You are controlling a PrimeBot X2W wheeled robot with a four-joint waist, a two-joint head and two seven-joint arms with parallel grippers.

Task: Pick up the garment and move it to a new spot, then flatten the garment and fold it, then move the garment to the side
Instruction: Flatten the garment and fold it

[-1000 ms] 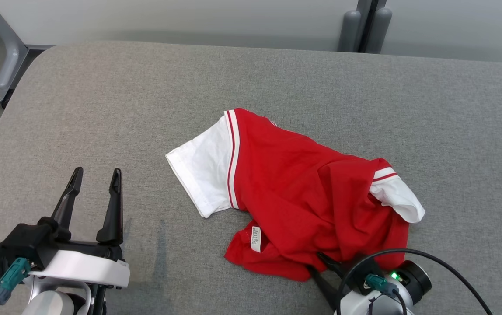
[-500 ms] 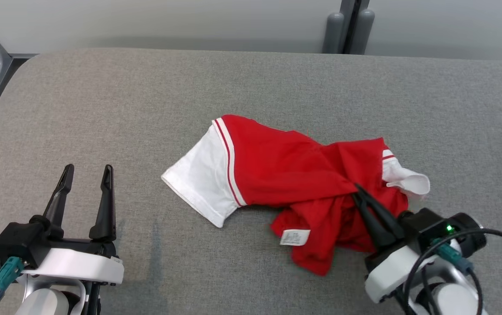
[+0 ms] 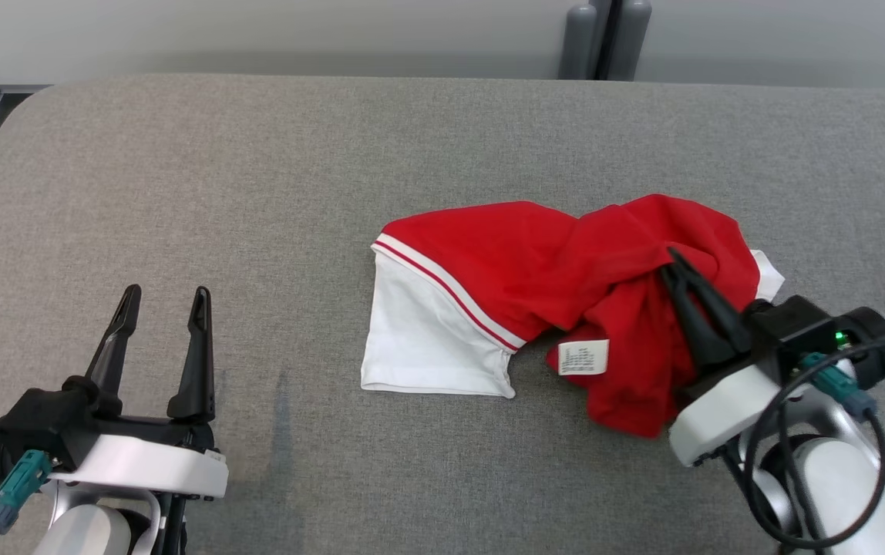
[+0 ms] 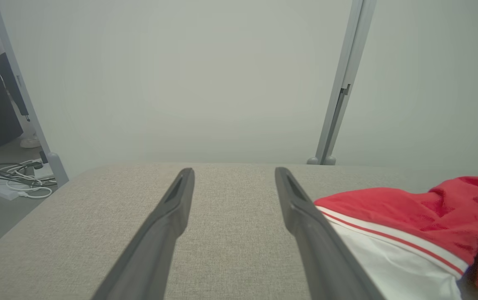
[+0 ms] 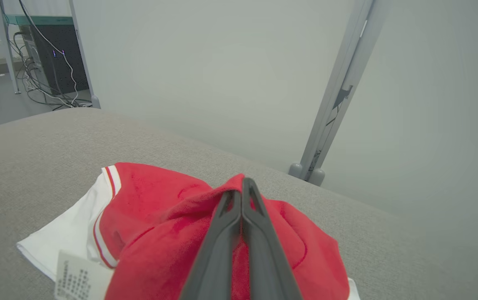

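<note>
Item: garment [image 3: 535, 262], bunched; under-layers hidden by its own folds. Far white sleeve [image 3: 768, 276], at its 3 o'clock, sits mostly behind the right end effector [image 3: 672, 253]. Sewn-in label [image 3: 583, 358]: print too small to read. Left wrist view: garment cut off at 4 o'clock.

Nothing legible shows anywhere. A white care tag [image 3: 583, 358] on the garment [image 3: 519, 262] carries several rows of fine grey print, too small to read. It lies at about six o'clock of the red bunch in the head view, and at seven o'clock in the right wrist view.
</note>
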